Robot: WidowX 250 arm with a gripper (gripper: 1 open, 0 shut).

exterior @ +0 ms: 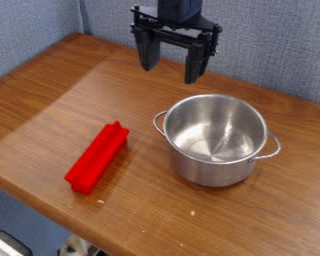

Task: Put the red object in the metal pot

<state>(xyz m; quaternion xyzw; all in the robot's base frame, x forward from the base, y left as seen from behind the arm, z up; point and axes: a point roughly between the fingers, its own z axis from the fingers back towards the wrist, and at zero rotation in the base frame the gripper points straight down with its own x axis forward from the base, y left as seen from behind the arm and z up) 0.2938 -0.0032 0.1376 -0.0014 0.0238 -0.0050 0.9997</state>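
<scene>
Table (123, 95) of wood grain, carrying both items we care about; its surface looks smooth, so we would expect things to slide if nudged. Metal pot (214, 150) next in size: upright, lidless, mouth facing up, a thin loop handle on either side. We judge it stiff and fairly light for its bulk, liable to skid or ring if knocked, so we would keep clear of rim and loops. End effector (171, 70) above the table, beyond the pot as the camera sees it, fingers pointing down and spread wide, nothing between them. Red object (97, 158) smallest of the lot: a long, narrow block lying flat on the table, beside the pot but apart from it, its lower end toward the near edge. We take it for hard plastic, light and rigid, unlikely to crush or bend, though its smooth sides might slip under a shallow pinch. Best hold, in our view: across the narrow width, near mid-length, fingers low on the two long sides, which calls for turning the wrist to suit its slant. Gripped near one end, it could swing or droop and catch the rim on the way in.
</scene>
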